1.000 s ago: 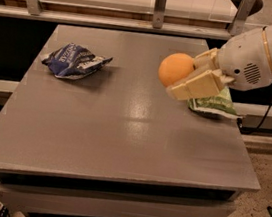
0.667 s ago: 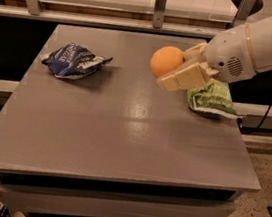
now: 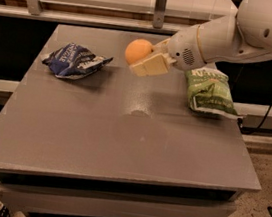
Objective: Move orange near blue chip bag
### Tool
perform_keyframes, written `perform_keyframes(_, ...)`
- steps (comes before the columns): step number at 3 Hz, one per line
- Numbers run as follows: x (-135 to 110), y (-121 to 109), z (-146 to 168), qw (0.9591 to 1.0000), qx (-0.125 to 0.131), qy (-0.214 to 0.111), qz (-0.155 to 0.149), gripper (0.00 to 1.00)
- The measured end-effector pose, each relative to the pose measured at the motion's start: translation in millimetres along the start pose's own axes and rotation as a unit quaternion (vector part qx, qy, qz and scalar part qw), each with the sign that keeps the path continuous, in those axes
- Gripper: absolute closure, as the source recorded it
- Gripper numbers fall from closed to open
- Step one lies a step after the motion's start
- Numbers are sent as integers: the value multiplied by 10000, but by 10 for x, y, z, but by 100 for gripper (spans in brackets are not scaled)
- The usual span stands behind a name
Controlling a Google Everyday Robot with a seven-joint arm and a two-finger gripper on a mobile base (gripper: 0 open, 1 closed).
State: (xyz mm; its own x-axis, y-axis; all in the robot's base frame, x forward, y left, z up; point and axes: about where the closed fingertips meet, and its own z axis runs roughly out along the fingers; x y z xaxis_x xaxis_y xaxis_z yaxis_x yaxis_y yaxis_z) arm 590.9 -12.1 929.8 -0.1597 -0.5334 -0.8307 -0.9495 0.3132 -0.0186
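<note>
The white arm (image 3: 271,26) reaches in from the upper right, sloping down and to the left. Its rounded wrist (image 3: 198,44) narrows toward the gripper (image 3: 143,56), which hangs in the air above the far middle of the bench (image 3: 120,148), clear of the surface. The cream fingers (image 3: 149,66) point left and are closed around the orange (image 3: 136,50), one below and in front of it.

The glossy white rounded arm (image 3: 226,37), dotted with dark screws and a vent grille (image 3: 186,57), ends in a cream claw (image 3: 143,59).
</note>
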Motion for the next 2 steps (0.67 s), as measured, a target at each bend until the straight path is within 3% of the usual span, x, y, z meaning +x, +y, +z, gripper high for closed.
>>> perform_keyframes(2, 2, 37, 721, 9994, -358, -6, -1, 100)
